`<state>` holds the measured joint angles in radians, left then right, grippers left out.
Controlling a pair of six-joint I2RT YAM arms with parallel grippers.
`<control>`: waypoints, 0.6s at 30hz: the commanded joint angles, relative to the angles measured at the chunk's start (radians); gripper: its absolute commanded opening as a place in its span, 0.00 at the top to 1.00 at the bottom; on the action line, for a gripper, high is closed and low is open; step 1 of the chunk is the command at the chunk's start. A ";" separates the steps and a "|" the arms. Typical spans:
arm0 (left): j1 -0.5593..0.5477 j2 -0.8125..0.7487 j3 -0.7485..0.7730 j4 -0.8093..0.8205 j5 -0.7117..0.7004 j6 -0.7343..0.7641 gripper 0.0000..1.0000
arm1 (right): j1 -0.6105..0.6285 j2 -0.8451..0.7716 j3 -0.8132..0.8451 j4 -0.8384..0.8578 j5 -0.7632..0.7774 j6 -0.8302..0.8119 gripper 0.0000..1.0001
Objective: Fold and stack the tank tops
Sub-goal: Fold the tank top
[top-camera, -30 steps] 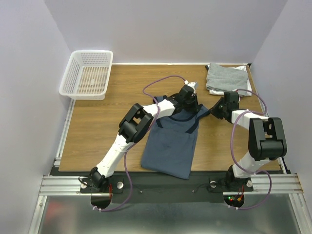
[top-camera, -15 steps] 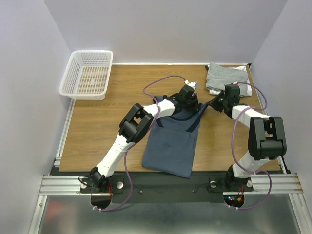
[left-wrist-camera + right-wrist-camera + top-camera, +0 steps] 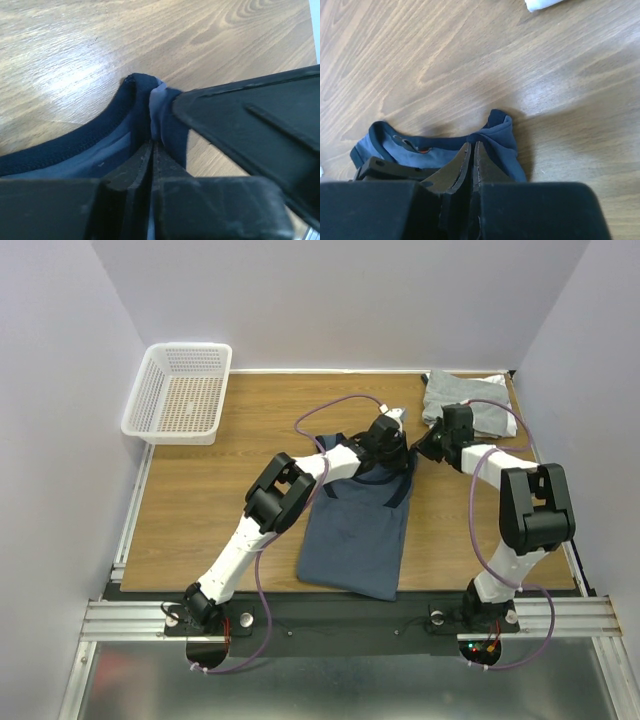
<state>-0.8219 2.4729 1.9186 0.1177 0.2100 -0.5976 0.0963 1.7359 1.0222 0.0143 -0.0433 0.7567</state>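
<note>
The wooden table bears the navy tank top at its middle, with the folded grey and white tank tops at the far right corner. The left gripper and right gripper each pinch a shoulder strap of the navy one, jaws almost together.

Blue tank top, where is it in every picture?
Top external: blue tank top in the table's middle, reaching the near edge.
Left wrist: centre and lower left, pinched by left end effector.
Right wrist: lower centre, pinched by right end effector.
Shared landmark: the wooden table.

Overhead view looks down on whole table, wrist views close, both on navy tank top
</note>
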 commanded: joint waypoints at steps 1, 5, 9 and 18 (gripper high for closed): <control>-0.008 -0.049 -0.010 0.060 -0.015 0.019 0.80 | 0.016 0.027 0.055 0.003 0.037 0.000 0.94; -0.006 -0.066 -0.007 0.066 -0.027 0.030 0.76 | 0.023 0.051 0.070 0.001 0.072 0.000 0.94; 0.000 -0.087 -0.023 0.065 -0.057 0.027 0.75 | 0.023 0.065 0.075 0.000 0.086 0.001 0.94; 0.018 -0.155 -0.079 0.115 -0.055 0.053 0.70 | 0.025 0.077 0.090 0.001 0.094 0.007 0.94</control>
<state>-0.8131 2.4374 1.8580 0.1696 0.1600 -0.5793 0.1127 1.8050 1.0657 -0.0010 0.0227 0.7570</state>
